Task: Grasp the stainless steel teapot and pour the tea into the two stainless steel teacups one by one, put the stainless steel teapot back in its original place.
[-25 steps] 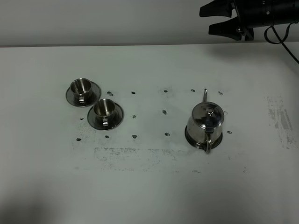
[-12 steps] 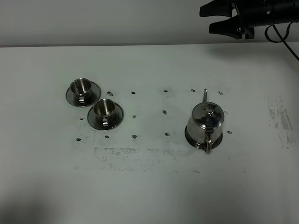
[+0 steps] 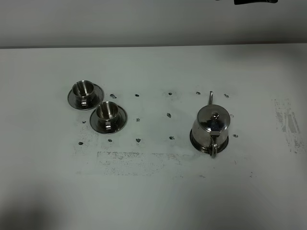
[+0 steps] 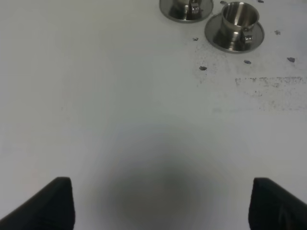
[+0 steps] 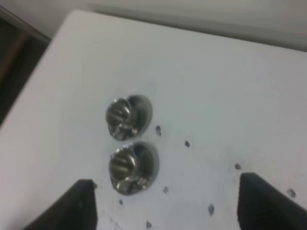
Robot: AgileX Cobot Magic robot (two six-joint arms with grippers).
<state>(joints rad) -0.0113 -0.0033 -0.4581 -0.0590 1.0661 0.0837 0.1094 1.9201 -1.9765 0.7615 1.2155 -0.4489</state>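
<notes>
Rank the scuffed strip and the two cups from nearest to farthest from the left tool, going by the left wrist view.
1. The scuffed strip: on the left tool's side of both cups.
2. The front cup: just beyond the strip, its whole saucer showing.
3. The back cup: behind the front cup, cut off by the picture's edge.

The left gripper (image 4: 162, 206) shows 2 matte black fingers (image 4: 55, 205), blunt wedges with rounded corners. The right gripper (image 5: 165, 205) has 2 similar black fingertips (image 5: 268, 201). The high view catches only a black sliver of the right arm (image 3: 255, 1).
</notes>
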